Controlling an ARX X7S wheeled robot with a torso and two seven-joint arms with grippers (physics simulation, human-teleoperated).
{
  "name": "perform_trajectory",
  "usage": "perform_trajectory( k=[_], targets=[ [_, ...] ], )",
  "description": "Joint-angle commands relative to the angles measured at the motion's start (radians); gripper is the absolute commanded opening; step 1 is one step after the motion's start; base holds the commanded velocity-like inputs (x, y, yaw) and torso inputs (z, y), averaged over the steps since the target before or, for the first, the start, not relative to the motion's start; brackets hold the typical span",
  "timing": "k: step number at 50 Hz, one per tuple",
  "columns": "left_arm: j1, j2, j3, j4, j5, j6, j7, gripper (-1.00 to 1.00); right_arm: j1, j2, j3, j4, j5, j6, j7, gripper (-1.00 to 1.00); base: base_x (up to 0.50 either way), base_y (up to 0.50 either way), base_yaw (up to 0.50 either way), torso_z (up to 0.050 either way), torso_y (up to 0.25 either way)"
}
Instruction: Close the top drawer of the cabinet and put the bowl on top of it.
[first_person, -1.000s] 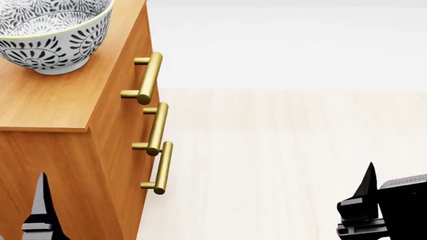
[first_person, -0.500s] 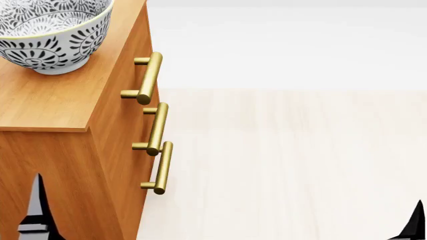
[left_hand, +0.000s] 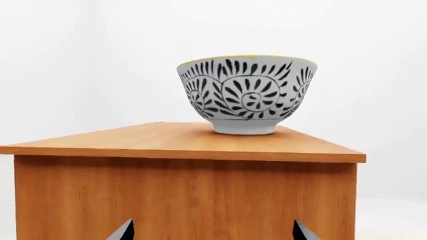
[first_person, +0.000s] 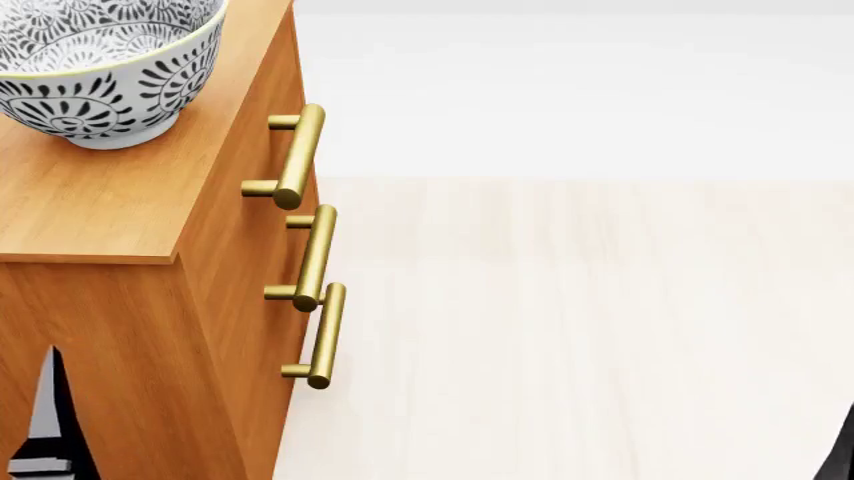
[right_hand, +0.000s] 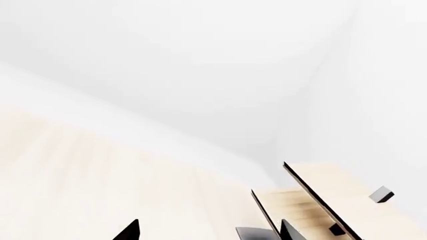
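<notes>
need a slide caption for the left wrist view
Patterned bowl resting upright on the cabinet top, seen from the open left gripper below.

Bowl (first_person: 100, 75) on cabinet (first_person: 120, 210), cabinet on floor (first_person: 574, 330).

Standing upright on its plain white foot on the wood-grain top, toward the far end in the head view and cut off by the picture's upper left corner; bare wood all round the foot in the left wrist view, foot well in from the near edge. Nothing else resting on that top. Three brass handles (first_person: 296, 155) down the cabinet's front, one below another, all drawer fronts lying flush. Pale plank floor beside the cabinet, running back to a white wall. In the right wrist view, a pale shelf (right_hand: 320, 200) with dark edges on the same floor near a wall corner.
</notes>
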Motion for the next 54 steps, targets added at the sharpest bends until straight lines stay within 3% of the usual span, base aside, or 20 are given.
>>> perform_trajectory(
  k=[1, 17, 54],
  targets=[
    [0.036, -0.022, -0.027, 0.072, -0.01, 0.0, -0.02, 1.0, 0.014, 0.033, 0.016, -0.09, -0.055, 0.01, 0.034, 1.0, 0.0, 0.0, 0.0, 0.0, 0.0],
    [0.086, -0.048, -0.058, 0.164, 0.003, 0.004, -0.051, 1.0, 0.032, 0.033, 0.039, -0.267, -0.159, 0.102, 0.146, 1.0, 0.0, 0.0, 0.0, 0.0, 0.0],
    [0.176, -0.083, -0.107, 0.289, 0.015, 0.048, -0.081, 1.0, 0.045, 0.033, 0.065, -0.458, -0.23, 0.225, 0.253, 1.0, 0.0, 0.0, 0.0, 0.0, 0.0]
  ],
)
